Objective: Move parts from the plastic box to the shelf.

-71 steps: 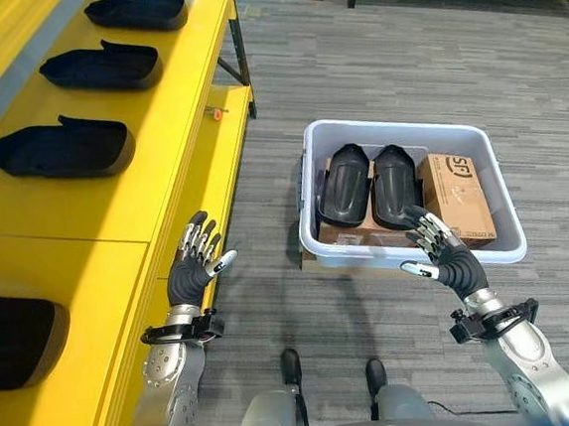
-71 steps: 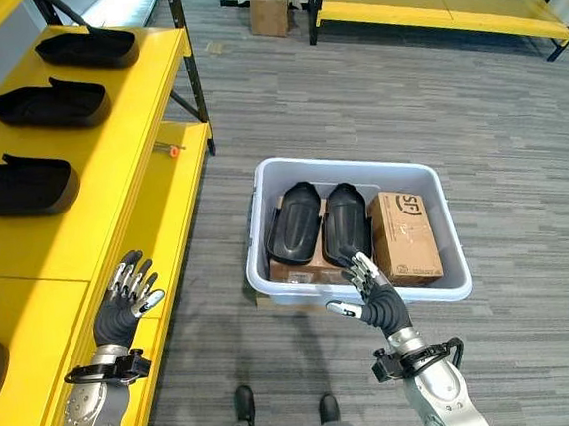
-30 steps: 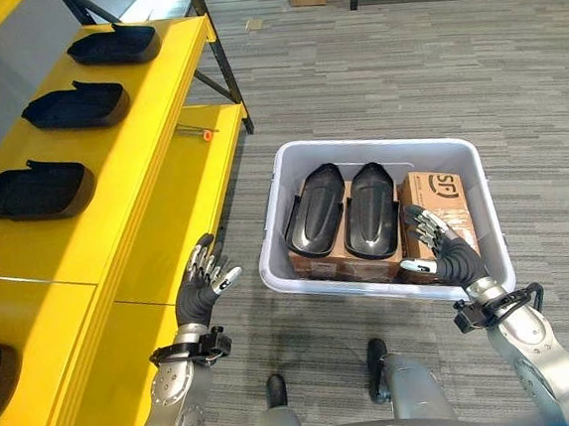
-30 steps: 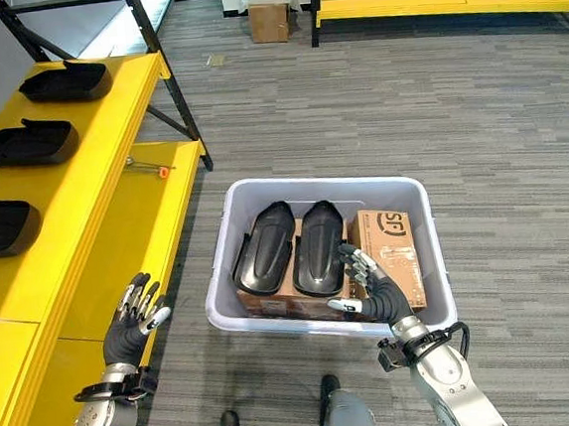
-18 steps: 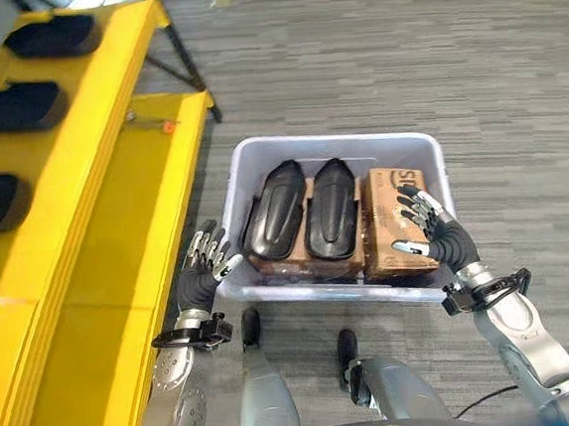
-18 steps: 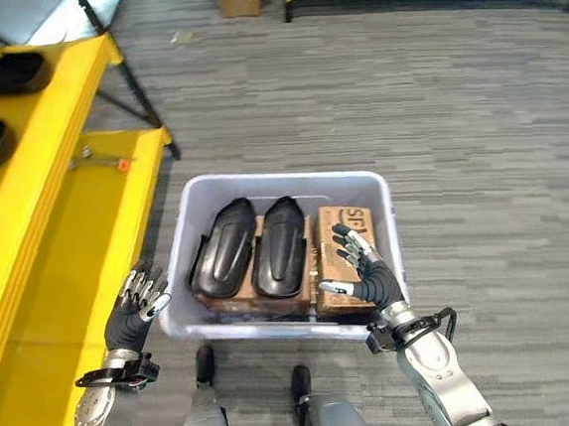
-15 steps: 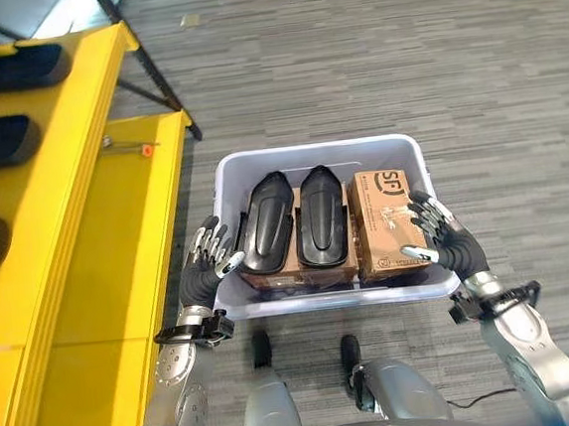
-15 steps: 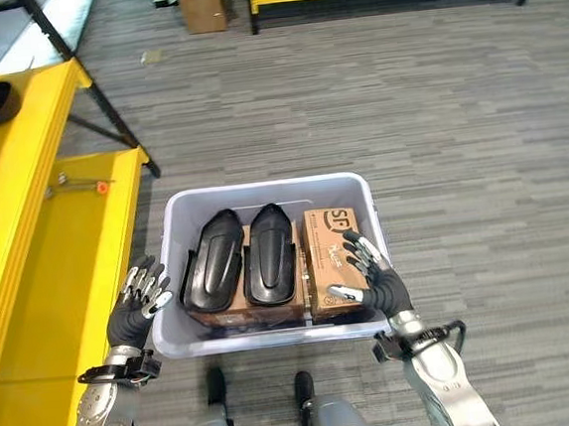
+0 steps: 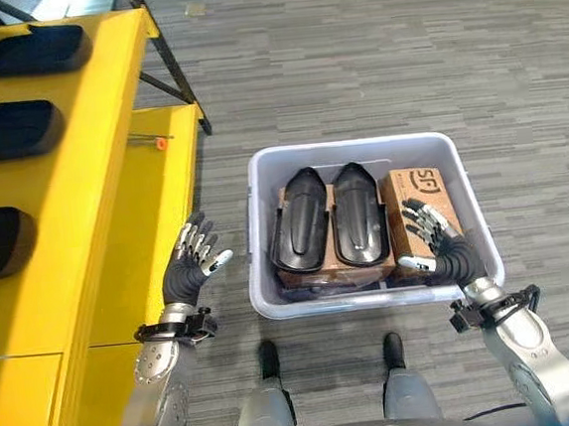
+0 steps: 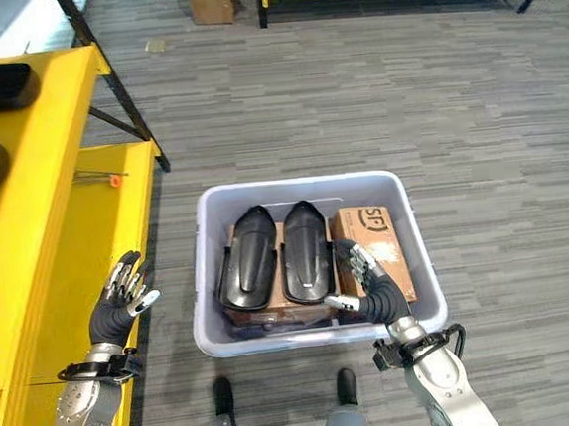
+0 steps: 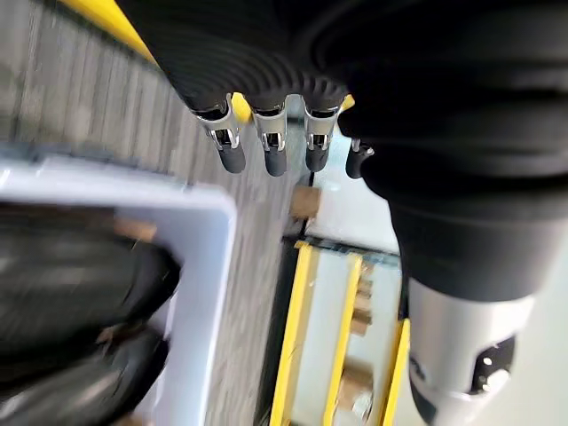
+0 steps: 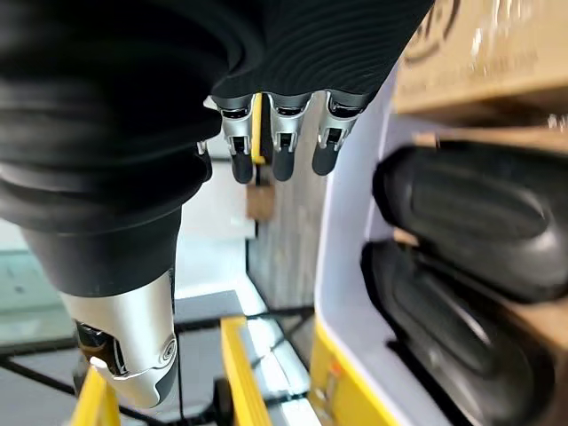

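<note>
two hands hover with fingers spread and empty: the right hand (image 9: 437,244) over the cardboard box (image 9: 421,204) inside the plastic box (image 9: 359,154) at frame centre, the left hand (image 9: 191,263) beside the yellow shelf (image 9: 110,158). two black parts (image 9: 328,229) lie inside.

2 silver-grey arms end in a left hand (image 9: 191,264) and right hand (image 9: 433,243): silver fingers, dark tips, dark ribbed wrist covers.
</note>
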### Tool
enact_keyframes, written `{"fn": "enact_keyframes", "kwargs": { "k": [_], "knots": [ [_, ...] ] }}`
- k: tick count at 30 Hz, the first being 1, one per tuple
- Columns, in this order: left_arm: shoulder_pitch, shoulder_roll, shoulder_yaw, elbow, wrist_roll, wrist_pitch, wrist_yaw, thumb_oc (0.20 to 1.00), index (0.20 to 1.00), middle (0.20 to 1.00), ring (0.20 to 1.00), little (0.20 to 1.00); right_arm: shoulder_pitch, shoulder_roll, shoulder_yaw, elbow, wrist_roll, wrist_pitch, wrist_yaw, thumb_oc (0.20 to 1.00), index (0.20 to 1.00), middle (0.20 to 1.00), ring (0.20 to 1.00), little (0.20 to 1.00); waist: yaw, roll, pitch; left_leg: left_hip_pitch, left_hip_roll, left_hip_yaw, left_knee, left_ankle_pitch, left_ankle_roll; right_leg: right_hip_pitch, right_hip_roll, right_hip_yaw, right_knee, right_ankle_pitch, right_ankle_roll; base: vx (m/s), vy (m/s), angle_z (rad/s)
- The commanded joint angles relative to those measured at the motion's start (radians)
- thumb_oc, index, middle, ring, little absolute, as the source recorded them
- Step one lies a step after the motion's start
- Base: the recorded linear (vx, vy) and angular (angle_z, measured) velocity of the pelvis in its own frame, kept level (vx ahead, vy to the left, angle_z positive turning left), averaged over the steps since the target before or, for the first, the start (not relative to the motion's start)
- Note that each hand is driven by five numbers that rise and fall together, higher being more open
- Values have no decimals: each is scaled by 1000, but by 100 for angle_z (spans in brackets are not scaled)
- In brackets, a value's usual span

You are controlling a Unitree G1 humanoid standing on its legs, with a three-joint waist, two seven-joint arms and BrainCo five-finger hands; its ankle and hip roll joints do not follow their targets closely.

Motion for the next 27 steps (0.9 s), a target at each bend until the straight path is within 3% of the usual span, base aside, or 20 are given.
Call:
{"fn": "enact_keyframes", "kwargs": {
  "k": [1, 9, 27],
  "knots": [
    [-23, 20, 34, -85, 28, -57, 16, 1000, 1000, 1000, 1000, 1000, -37, -15, -16, -39, -21, -49, -33, 1000, 1000, 1000, 1000, 1000, 3, -14, -28, -48, 78, -25, 101, -47, -20, -35, -69, -21, 61, 10, 12, -7, -2, -9],
    [-110, 27, -7, -110, 8, -71, 39, 1000, 1000, 1000, 1000, 1000, -198, -1, 16, 98, -65, -54, -125, 1000, 1000, 1000, 1000, 1000, 15, 0, 8, -85, 76, -37, 103, -38, -21, -83, -73, -23, 80, 11, 11, -32, 7, 3],
    [-206, 25, -91, -119, -26, -92, 127, 1000, 1000, 1000, 1000, 1000, -505, 126, 58, 356, 29, -61, -343, 1000, 1000, 1000, 1000, 1000, 60, 77, 133, -227, 48, -52, 134, -20, -18, -222, -98, -15, 100, 51, 9, -38, 5, 4]
  ]
}}
